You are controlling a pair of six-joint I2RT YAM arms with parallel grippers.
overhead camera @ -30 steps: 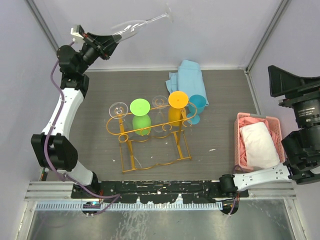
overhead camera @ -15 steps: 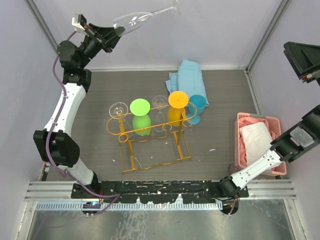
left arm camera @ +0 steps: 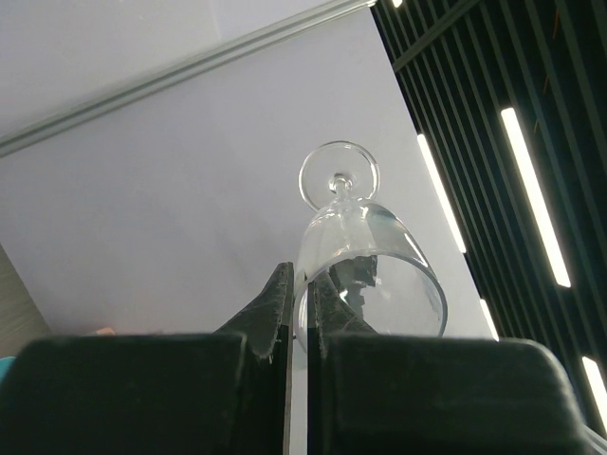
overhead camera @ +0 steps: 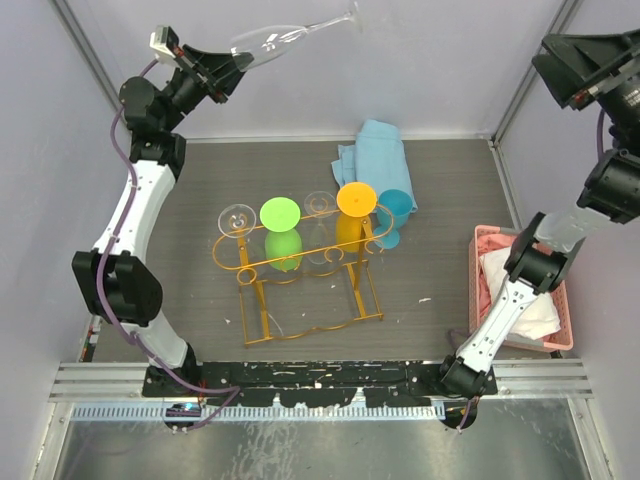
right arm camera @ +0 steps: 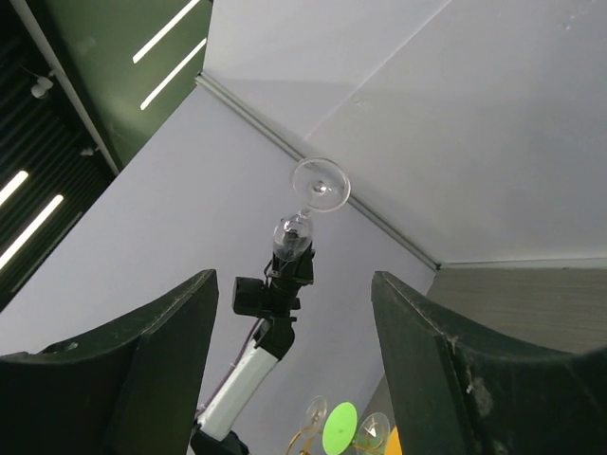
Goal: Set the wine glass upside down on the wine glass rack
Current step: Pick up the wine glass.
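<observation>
Has swung the right gripper [overhead camera: 560,68] from the right edge up into the upper right corner, fingers spread apart on nothing. Clamps the left gripper [overhead camera: 225,72] on the bowl rim of the clear wine glass [overhead camera: 275,42] at upper left, foot pointing right, well apart from the wine glass rack [overhead camera: 300,262] at centre frame.

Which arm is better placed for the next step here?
Right, probably: the open right gripper faces the free foot of the wine glass, while the left gripper is shut on its bowl rim.
</observation>
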